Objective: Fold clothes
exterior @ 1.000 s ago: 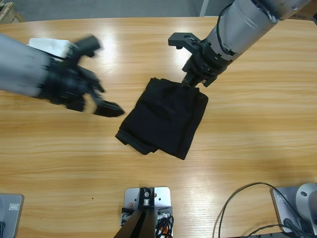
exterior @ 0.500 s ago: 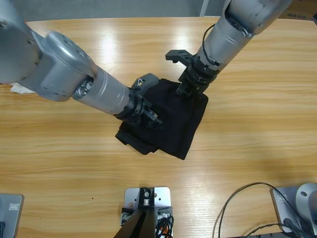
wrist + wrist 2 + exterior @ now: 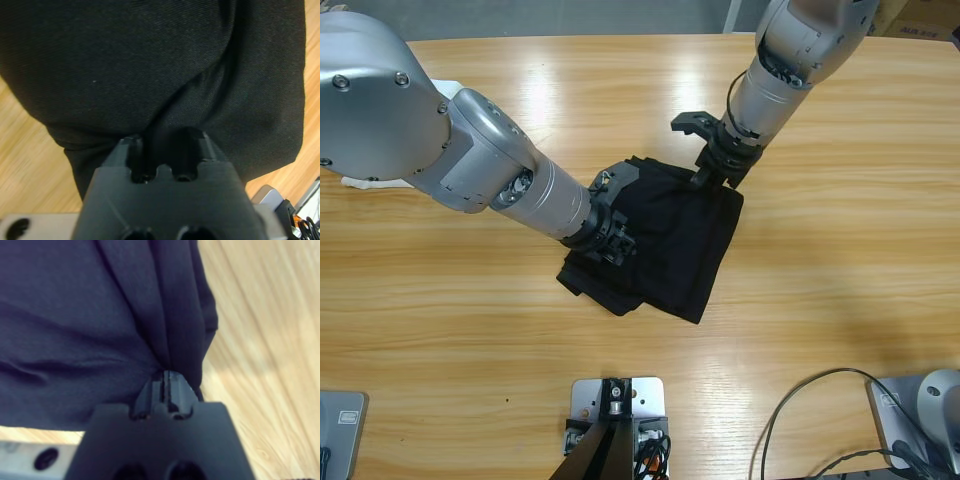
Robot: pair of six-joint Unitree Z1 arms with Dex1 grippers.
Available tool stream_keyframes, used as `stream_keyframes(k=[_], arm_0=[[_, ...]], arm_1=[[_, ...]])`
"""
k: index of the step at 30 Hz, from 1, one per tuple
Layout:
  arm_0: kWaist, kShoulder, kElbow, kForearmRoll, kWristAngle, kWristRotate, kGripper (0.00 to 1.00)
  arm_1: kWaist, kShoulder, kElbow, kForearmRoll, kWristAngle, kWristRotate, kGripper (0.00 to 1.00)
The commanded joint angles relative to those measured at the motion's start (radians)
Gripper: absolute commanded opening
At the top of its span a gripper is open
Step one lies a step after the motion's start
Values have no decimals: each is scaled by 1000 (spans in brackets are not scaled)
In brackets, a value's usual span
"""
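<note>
Clothes (image 3: 665, 240) pinched by both end effectors, left (image 3: 613, 240) and right (image 3: 712, 178).

Two arms, silver-grey round casings, matte sheen. Left arm (image 3: 470, 170): big bulbous elbow housing, small dark screws dotted on its face, tube forearm narrowing to black wrist. Right arm (image 3: 785, 70): slimmer silver tube, thin black cable along its side, black bracket sticking out at wrist. Left gripper (image 3: 165, 150) and right gripper (image 3: 165, 390): black blocky bodies, round holes in top face.
</note>
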Motion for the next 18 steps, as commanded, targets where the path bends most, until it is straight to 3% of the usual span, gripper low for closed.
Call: stream_keyframes(k=[1, 5, 11, 14, 15, 16, 17, 18], arm_0=[[-12, 50, 18, 29, 24, -9, 360], [-13, 27, 30, 45, 26, -9, 398], [-13, -33, 29, 61, 55, -15, 423], [-13, -144, 24, 60, 99, -17, 922], [-13, -182, 20, 55, 114, -14, 967], [-13, -214, 16, 47, 127, -13, 968], [-13, -242, 12, 41, 137, -15, 968], [-13, -261, 11, 42, 151, -20, 968]], arm_1=[[-46, 59, 61, -6, -64, 16, 0], [-129, 33, 69, -9, -145, 16, 0], [-159, -90, 119, -27, -163, 17, 0], [-141, -210, 122, -17, -161, 21, 0], [-134, -237, 119, -8, -157, 22, 159], [-125, -260, 116, 6, -157, 23, 522], [-115, -284, 113, 20, -153, 24, 766], [-104, -302, 107, 34, -145, 36, 920]])
